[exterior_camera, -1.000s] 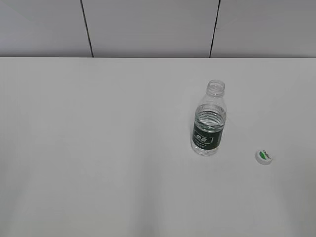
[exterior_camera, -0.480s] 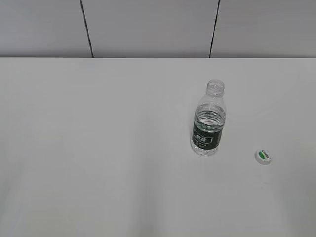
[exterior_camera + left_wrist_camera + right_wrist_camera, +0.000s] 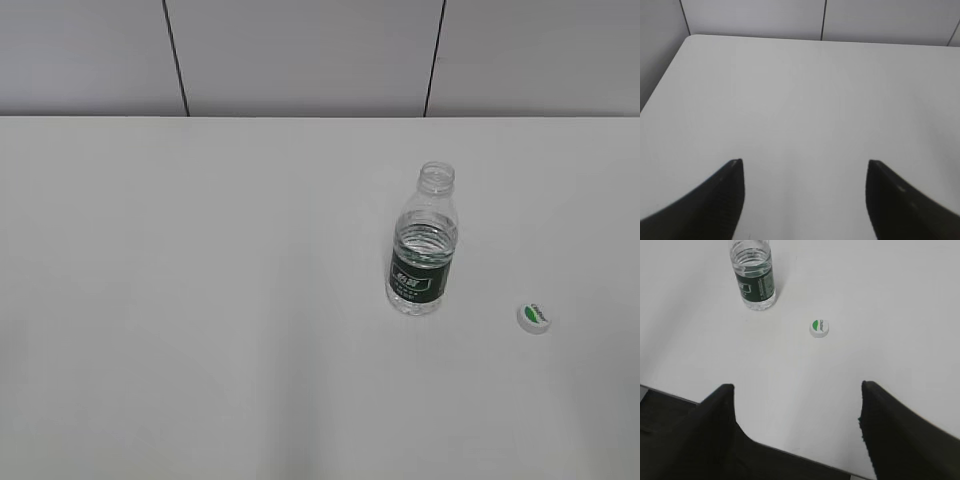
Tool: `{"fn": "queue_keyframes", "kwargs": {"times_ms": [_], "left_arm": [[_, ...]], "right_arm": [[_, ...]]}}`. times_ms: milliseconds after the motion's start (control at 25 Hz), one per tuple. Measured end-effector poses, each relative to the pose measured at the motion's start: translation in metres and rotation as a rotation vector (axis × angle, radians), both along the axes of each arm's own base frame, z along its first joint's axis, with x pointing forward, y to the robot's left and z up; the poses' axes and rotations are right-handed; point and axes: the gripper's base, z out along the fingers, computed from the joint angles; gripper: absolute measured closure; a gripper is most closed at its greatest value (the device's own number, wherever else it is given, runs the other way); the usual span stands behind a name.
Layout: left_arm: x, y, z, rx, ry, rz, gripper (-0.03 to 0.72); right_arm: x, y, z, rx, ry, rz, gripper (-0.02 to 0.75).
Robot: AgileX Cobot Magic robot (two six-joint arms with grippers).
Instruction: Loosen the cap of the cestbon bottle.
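Note:
The cestbon bottle (image 3: 423,248) stands upright on the white table, right of centre, its neck open and uncapped; it also shows in the right wrist view (image 3: 754,277). The cap (image 3: 534,317) lies on the table to the bottle's right, green mark up, apart from it; the right wrist view shows the cap too (image 3: 819,328). My right gripper (image 3: 796,386) is open and empty near the table's front edge, well short of the cap. My left gripper (image 3: 804,162) is open and empty over bare table. Neither gripper shows in the exterior view.
The white table (image 3: 200,300) ends at a grey panelled wall (image 3: 300,55) at the back. The table's left edge and rounded corner show in the left wrist view (image 3: 685,42). Its front edge shows in the right wrist view (image 3: 670,395).

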Motion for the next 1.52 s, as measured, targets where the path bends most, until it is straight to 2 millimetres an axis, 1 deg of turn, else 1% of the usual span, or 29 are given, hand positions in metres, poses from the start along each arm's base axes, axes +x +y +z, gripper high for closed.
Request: {"fn": "queue_keyframes", "kwargs": {"times_ms": [360, 560, 1520], "left_arm": [[0.0, -0.001, 0.0, 0.0, 0.0, 0.077, 0.114], [0.0, -0.001, 0.0, 0.0, 0.0, 0.093, 0.114], [0.0, -0.001, 0.0, 0.0, 0.0, 0.093, 0.125]], "right_arm": [[-0.019, -0.002, 0.002, 0.005, -0.134, -0.167, 0.149], [-0.028, -0.001, 0.002, 0.015, -0.195, -0.183, 0.149], [-0.029, 0.003, 0.003, 0.059, -0.203, -0.162, 0.149]]}}
